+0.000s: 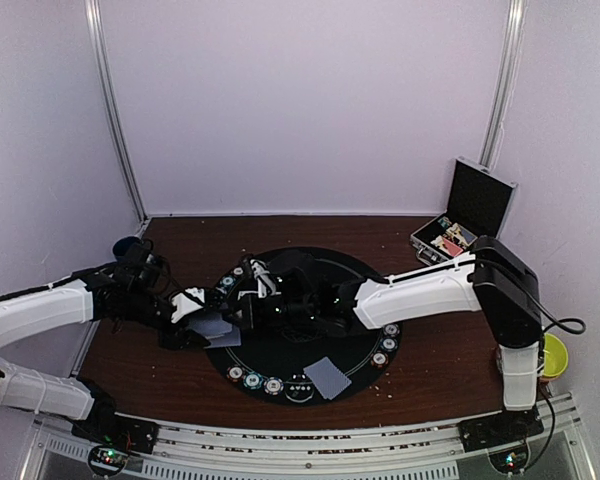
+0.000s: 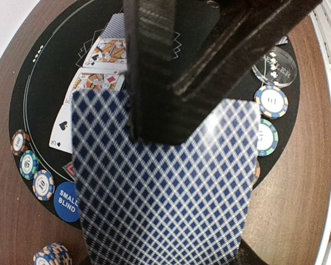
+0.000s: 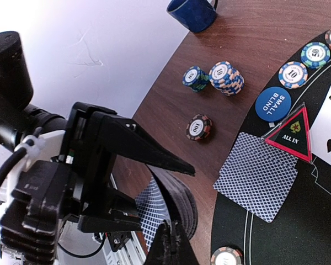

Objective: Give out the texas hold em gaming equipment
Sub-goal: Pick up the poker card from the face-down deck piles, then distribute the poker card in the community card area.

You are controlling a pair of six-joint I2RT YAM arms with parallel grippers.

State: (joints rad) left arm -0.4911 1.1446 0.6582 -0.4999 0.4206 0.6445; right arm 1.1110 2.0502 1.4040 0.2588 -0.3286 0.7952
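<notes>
Here, the left jaws grip a blue-backed card (image 2: 160,187); the right jaws are closed on it too.

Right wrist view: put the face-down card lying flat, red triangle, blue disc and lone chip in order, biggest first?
1. face-down card, clearly biggest
2. red triangle and blue disc: too alike to rank
3. lone chip, smallest

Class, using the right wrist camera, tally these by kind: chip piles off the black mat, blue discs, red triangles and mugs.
Chip piles: 3
Blue discs: 1
Red triangles: 1
Mugs: 1
Total: 6
</notes>
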